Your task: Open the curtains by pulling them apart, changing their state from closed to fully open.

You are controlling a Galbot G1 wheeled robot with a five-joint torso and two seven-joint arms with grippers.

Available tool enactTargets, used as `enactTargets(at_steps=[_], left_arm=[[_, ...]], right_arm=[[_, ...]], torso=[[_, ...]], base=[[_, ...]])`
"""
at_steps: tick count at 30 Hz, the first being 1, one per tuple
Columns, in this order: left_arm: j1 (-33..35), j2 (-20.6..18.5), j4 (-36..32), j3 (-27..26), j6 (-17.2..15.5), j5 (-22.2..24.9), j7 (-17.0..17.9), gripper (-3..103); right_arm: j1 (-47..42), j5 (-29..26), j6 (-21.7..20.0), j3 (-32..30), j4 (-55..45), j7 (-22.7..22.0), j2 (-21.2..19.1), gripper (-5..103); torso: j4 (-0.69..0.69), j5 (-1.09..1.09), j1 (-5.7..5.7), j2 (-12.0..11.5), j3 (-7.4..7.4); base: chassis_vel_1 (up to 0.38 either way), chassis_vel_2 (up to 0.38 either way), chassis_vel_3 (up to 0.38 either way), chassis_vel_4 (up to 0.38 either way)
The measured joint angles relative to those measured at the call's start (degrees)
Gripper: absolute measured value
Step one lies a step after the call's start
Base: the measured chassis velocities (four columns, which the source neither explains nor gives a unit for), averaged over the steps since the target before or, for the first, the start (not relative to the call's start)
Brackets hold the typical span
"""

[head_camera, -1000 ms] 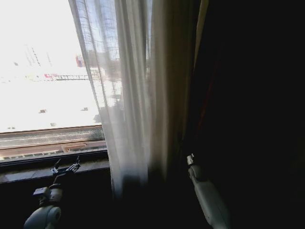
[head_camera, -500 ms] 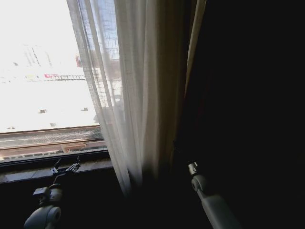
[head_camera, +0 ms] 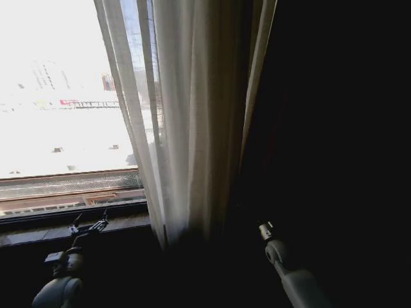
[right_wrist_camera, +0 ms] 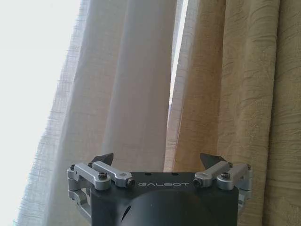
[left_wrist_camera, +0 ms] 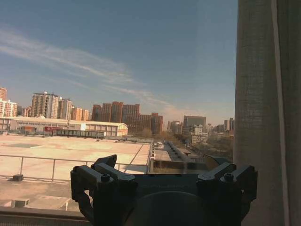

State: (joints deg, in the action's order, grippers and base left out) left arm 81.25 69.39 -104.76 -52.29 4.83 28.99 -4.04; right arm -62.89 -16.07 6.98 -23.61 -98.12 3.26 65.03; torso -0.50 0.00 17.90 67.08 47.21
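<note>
Bright daylight window (head_camera: pixel 58 96) across the upper left of the head view, city rooftops beyond, dark sill (head_camera: pixel 38 234) running along the lower left. Deep shadow over the whole right half.

At centre frame, the curtains (head_camera: pixel 186 128): sheer white, pleated, bunched into a narrow column from the top edge down to sill height. Already gathered well clear of the left pane, so judged mostly drawn aside. Just right of them, a heavy beige drape (right_wrist_camera: pixel 235 94), with a thin slit of light between the two fabrics in the right wrist view.

Left gripper (head_camera: pixel 90 226) low at the lower left of the head view, resting near the sill, fingers spread and holding nothing (left_wrist_camera: pixel 163 162). Pointed out at the skyline, with the sheer fabric off to one side and not touched. Looks parked, probably kept out of the way of the fabric.

Right gripper (head_camera: pixel 263 228) at lower centre-right in the head view, in the dark just right of the curtain's foot. Released as well, fingertips wide apart and nothing between them (right_wrist_camera: pixel 160 160). Aimed at the seam where sheer meets beige, close to the cloth but apart from it. Probably placed there because the bunched edge is the part to push or catch for any last bit of travel.

No container or holder among these things; only cloth hanging free, nothing held inside anything.
</note>
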Motion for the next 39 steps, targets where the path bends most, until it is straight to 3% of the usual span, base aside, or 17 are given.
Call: enactTargets(at_steps=[21,39], left_arm=[[0.0,0.0,0.0,0.0,0.0,0.0,0.0,100],[0.0,0.0,0.0,0.0,0.0,0.0,-0.01,100]], right_arm=[[-0.77,0.77,1.21,0.42,-0.24,2.6,0.9,100],[-1.86,0.93,1.38,0.55,-1.83,3.36,1.01,100]], torso=[[0.0,0.0,0.0,-0.01,0.0],[0.0,-0.01,0.0,-0.01,0.01]], base=[[0.033,0.033,-0.029,-0.031],[0.277,0.287,-0.28,-0.287]])
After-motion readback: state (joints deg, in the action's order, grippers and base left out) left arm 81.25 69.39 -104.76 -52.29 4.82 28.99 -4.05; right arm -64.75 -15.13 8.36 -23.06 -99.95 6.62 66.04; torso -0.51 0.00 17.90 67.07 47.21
